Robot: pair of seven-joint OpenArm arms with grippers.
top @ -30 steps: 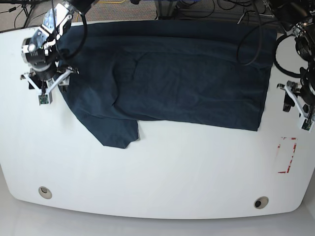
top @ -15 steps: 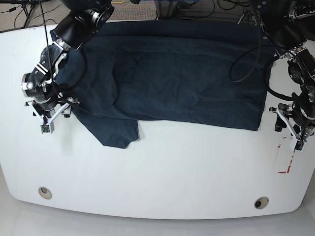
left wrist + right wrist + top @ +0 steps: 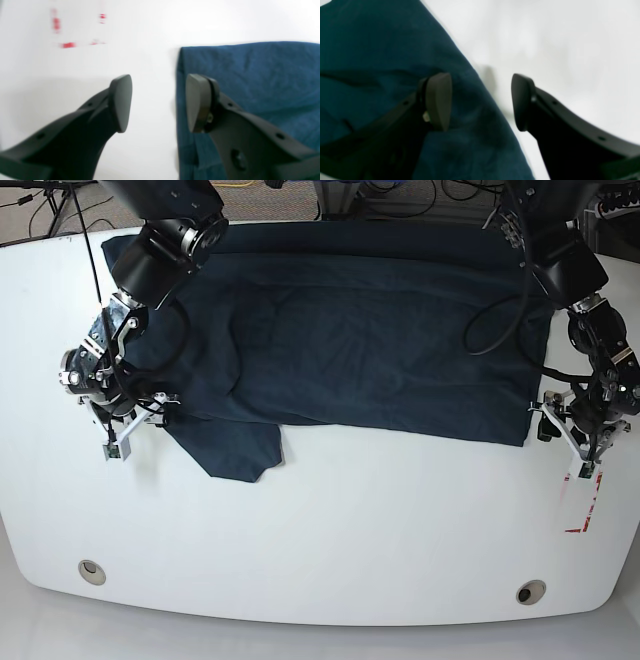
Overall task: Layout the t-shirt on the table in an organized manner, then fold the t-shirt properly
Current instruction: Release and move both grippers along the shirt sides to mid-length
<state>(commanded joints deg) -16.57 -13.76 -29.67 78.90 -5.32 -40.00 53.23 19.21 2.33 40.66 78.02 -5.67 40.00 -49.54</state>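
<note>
Left gripper [image 3: 158, 102], jaws apart, straddles the t-shirt [image 3: 370, 330] corner near the tabletop [image 3: 330, 540] edge; right gripper [image 3: 481, 101], jaws apart, straddles the opposite hem.

Left gripper [image 3: 157, 102]: matte black fingers [image 3: 120, 102] with flat rounded grey-black pads; small round holes along the shanks.
Right gripper [image 3: 480, 101]: same black fingers [image 3: 437, 100], one pale screw beside the left-of-frame pad.
Arms, base view: black cylindrical housings, looping black cables, white brackets at the wrists.
</note>
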